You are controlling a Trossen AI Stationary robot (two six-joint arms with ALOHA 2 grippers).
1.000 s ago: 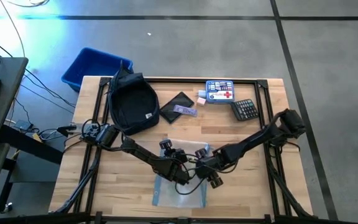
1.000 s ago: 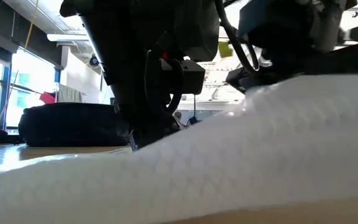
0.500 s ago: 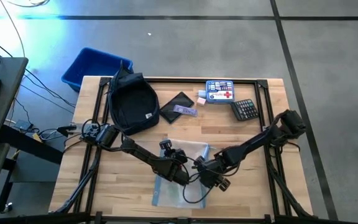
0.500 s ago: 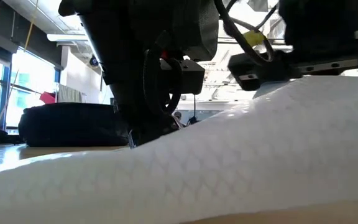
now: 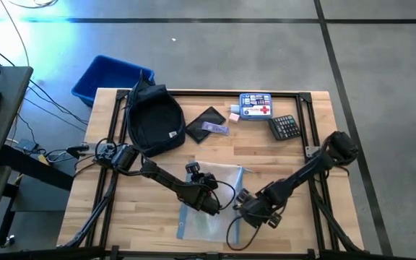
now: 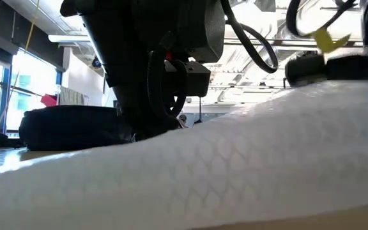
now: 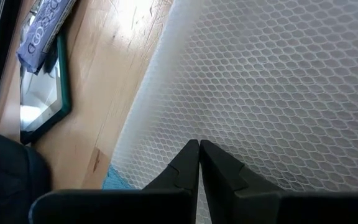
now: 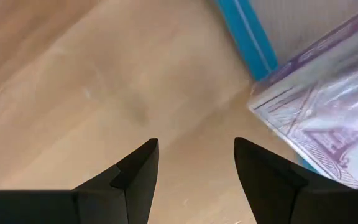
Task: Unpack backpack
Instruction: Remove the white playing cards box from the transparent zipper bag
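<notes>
The dark navy backpack [image 5: 154,119] lies flat at the table's far left, also seen in the low view as the backpack [image 6: 69,128]. A flat white mesh pouch [image 5: 219,180] with a blue strip lies at the table's near middle. My left gripper [image 5: 212,205] stands over it, shut, its tips on the mesh [image 7: 278,81]. My right gripper [image 5: 257,214] hangs open over bare wood just right of the pouch, with nothing between its fingers [image 8: 196,146]. The pouch's blue strip [image 8: 247,31] and a clear, purple-printed part [image 8: 316,137] show beside it. My left gripper sets its shut fingertips [image 7: 199,149] on the pouch's white mesh face, slanting down from the table's left. Whether any mesh is caught between them I cannot tell. The pouch lies on the table.
A black case with a purple packet [image 5: 209,125], a first-aid box [image 5: 255,105] and a calculator [image 5: 286,128] lie along the far side. A blue bin [image 5: 110,76] stands beyond the far left corner. Bare wood lies at the near right.
My right gripper has moved off the pouch toward the table's right and near edges and has rolled about its own axis, its fingers equally far apart throughout. The pouch stays on the table under my left gripper.
</notes>
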